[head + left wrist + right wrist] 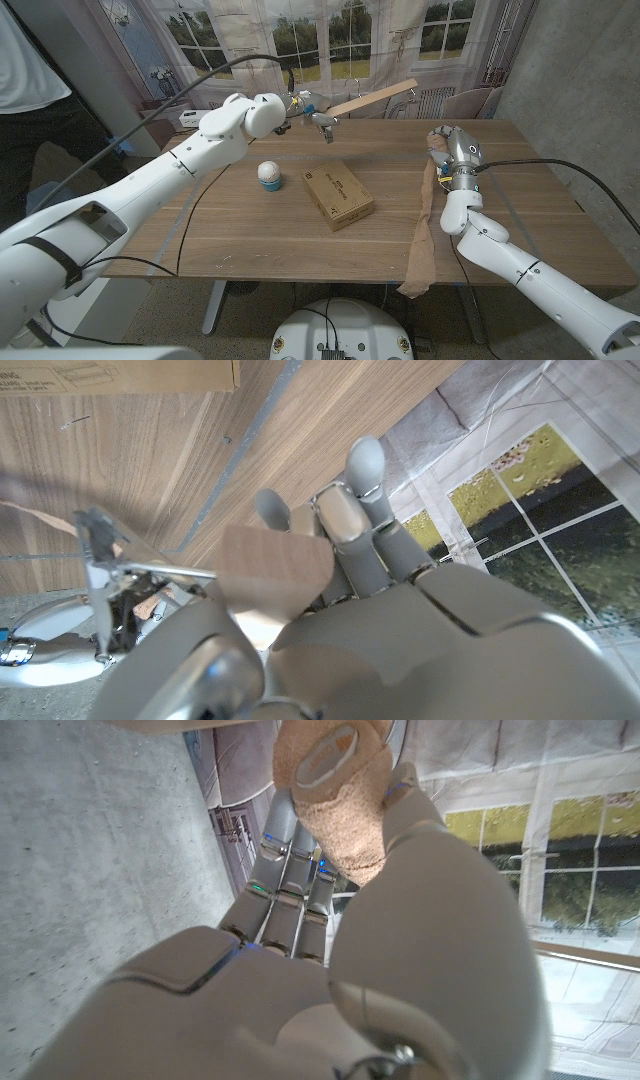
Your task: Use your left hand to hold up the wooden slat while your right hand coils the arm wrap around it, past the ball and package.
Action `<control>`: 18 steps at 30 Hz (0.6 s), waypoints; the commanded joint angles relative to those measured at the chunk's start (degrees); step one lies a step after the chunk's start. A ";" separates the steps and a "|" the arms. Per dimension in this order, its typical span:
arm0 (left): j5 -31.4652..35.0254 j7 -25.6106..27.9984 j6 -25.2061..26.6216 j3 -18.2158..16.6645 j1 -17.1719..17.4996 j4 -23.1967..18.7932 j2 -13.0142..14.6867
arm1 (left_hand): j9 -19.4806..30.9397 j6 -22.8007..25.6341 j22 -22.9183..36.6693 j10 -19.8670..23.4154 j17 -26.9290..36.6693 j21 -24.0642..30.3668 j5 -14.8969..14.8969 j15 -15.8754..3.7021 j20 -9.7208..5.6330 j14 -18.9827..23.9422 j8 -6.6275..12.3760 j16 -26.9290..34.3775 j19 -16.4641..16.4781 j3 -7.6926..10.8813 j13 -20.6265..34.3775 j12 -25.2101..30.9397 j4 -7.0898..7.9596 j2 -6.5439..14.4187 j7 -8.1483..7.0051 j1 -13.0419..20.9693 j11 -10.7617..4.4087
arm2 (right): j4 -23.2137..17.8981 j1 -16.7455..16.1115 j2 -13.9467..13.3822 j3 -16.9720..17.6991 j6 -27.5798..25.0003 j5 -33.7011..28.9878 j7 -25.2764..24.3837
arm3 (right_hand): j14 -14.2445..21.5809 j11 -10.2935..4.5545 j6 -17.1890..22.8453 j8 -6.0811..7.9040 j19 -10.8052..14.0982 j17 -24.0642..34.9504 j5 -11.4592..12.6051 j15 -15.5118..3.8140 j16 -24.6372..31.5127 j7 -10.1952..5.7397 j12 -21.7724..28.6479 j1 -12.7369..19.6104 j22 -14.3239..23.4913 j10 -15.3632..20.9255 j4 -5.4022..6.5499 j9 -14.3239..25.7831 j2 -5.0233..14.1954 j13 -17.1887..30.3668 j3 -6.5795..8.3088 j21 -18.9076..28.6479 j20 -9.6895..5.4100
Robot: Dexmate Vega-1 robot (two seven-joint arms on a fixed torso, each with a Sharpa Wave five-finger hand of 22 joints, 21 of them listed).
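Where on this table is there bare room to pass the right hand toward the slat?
Bare wood lies between the package and the right hand holding the arm wrap, and along the far edge under the wooden slat. It is crowded by the ball and left hand.

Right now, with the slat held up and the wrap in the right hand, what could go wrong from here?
1. The left hand grips the wooden slat by one end only, so the long free end could sag or twist once wrapping pulls on it.
2. The arm wrap trails from the right hand over the table edge; it may snag there.
3. Carried toward the slat, the loose wrap might drag across the package or nudge the ball.
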 commanded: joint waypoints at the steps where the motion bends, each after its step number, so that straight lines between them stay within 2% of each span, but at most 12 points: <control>1: 0.00 -2.12 -0.02 1.03 -1.27 0.78 -0.68 | -0.15 -0.80 -0.26 -0.03 0.07 0.48 -0.32 -0.08 -1.08 -0.24 0.68 0.02 -0.33 1.89 0.09 0.30 1.46 0.45 1.24 -0.11 -0.32 | 4.02 -0.80 2.51 1.68 4.06 -1.88 -11.51 | 15.21 -5.98 8.62 0.35 -1.92 0.57 1.27 -16.17 -0.44 7.01 0.15 10.97 -0.92 11.12 1.28 0.10 11.61 0.02 0.81 -0.63 -6.51; 13: 0.72 -4.66 -0.45 2.47 -3.33 1.78 -1.74 | -0.43 -0.87 -0.84 0.28 0.03 0.82 -0.50 -0.09 -1.07 -0.08 1.23 0.03 -0.38 2.13 0.08 0.32 1.41 0.52 1.13 -0.23 -0.31 | 4.83 -0.99 2.88 2.64 7.14 -3.14 -16.84 | 15.72 -6.35 9.37 0.17 -2.72 1.11 1.49 -16.32 -1.46 6.46 -0.04 10.71 -1.79 11.80 1.35 -0.23 11.28 -0.24 0.74 -0.85 -6.61; 18: 1.04 -5.67 -0.52 3.15 -4.25 2.47 -2.42 | -0.58 -0.99 -0.54 0.37 0.04 1.37 -0.64 -0.07 -1.08 -0.11 1.48 -0.01 -0.60 2.23 0.08 0.32 1.40 0.54 1.15 -0.28 -0.43 | 4.86 -2.94 4.86 6.01 12.02 -6.46 -16.90 | 15.92 -6.47 9.34 0.02 -2.90 1.33 1.57 -16.30 -1.79 6.33 -0.21 10.59 -1.92 11.84 1.41 -0.30 11.21 -0.33 0.70 -0.82 -6.75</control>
